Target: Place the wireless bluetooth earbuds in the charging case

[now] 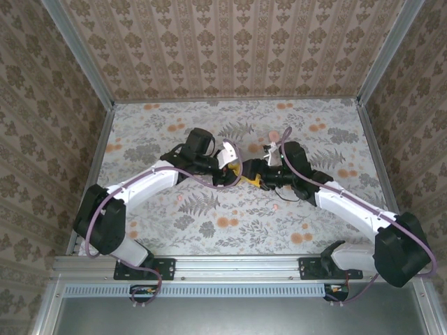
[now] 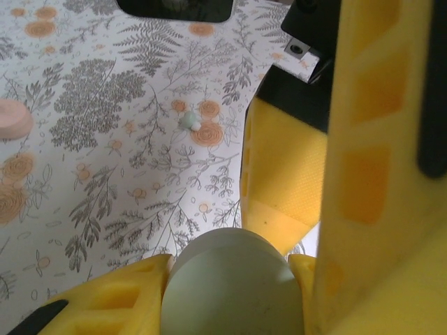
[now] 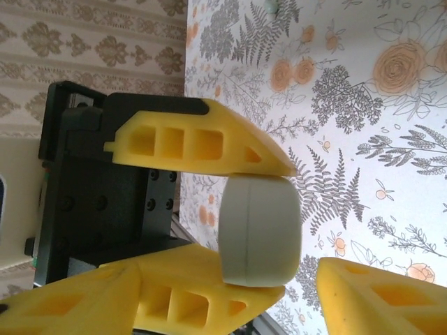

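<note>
Two robot arms meet at the centre of the flower-printed bench (image 1: 335,132) in the overhead view, over a pale mint charging case (image 3: 260,230). The left claw (image 2: 230,276) is drawn in tight on the case, one yellow finger on each flat face, and holds it clear of the surface. That grip likely serves to steady the case for the other arm.

The right claw (image 1: 253,179) stands open and has hold of nothing. In its own wrist view its two yellow fingers sit at the lower corners of the frame, either side of the case. A thin seam runs round the case and the lid looks shut, so the right claw's place may be a lead-up to prising it open.

The earbuds lie loose on the bench, none of them in the case. A mint-white earbud (image 2: 190,123) rests beside an orange flower print in the upper middle of the left wrist view. A pink rounded piece (image 2: 10,118) sits at that frame's left edge, perhaps a second case. Insertion appears not yet begun.
</note>
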Controlling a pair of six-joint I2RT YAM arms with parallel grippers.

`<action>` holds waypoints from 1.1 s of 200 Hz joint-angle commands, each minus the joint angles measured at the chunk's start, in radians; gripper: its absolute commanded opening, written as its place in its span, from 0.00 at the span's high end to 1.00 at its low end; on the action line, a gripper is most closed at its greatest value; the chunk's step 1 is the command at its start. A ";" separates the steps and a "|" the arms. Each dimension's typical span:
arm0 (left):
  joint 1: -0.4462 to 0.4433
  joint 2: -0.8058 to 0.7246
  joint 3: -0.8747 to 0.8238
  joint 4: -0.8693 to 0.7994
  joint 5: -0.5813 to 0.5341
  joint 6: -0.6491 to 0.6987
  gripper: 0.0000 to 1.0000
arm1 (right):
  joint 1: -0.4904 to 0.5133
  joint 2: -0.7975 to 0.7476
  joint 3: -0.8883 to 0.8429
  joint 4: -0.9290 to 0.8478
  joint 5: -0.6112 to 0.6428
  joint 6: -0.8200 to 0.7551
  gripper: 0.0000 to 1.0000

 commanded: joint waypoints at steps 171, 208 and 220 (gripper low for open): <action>-0.021 -0.024 0.010 0.024 0.013 -0.017 0.56 | 0.022 0.016 0.081 -0.151 0.086 -0.046 0.52; -0.021 -0.033 0.006 0.004 0.039 0.003 0.55 | 0.016 0.009 0.087 -0.148 0.108 -0.056 0.33; -0.022 -0.033 0.009 -0.002 0.052 0.003 0.55 | 0.016 0.021 0.094 -0.139 0.086 -0.055 0.32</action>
